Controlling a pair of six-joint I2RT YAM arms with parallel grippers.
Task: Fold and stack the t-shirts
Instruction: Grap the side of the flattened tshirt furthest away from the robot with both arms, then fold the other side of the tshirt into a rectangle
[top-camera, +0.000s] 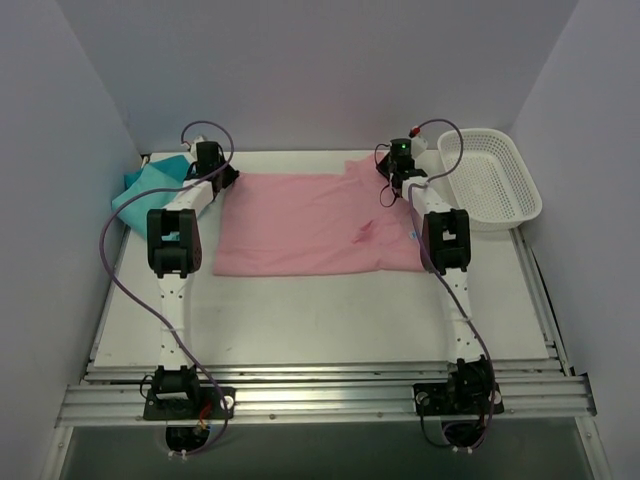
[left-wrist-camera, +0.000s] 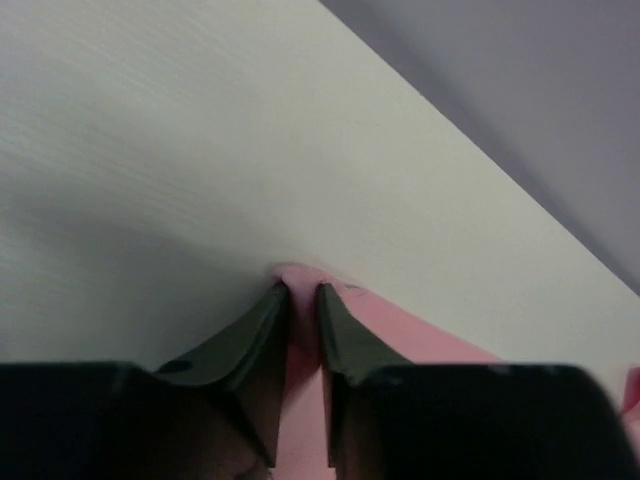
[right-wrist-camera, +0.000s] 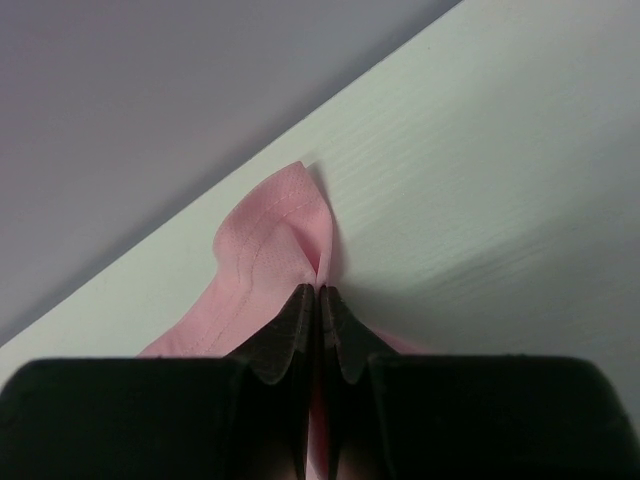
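A light pink t-shirt (top-camera: 310, 225) lies spread flat across the back half of the table. My left gripper (top-camera: 222, 178) is at its far left corner, and in the left wrist view the gripper (left-wrist-camera: 303, 292) has its jaws pinched on a small fold of the pink cloth (left-wrist-camera: 420, 335). At the shirt's far right corner sits my right gripper (top-camera: 392, 185). The right wrist view shows this gripper (right-wrist-camera: 319, 292) shut tight on a raised peak of pink fabric (right-wrist-camera: 270, 250). A teal t-shirt (top-camera: 150, 185) lies bunched at the far left, behind the left arm.
A white mesh basket (top-camera: 490, 180) stands at the back right corner, close beside the right wrist. Purple-grey walls close in the table (top-camera: 300, 320) on the left, back and right. Both arms stretch from the near edge toward the back.
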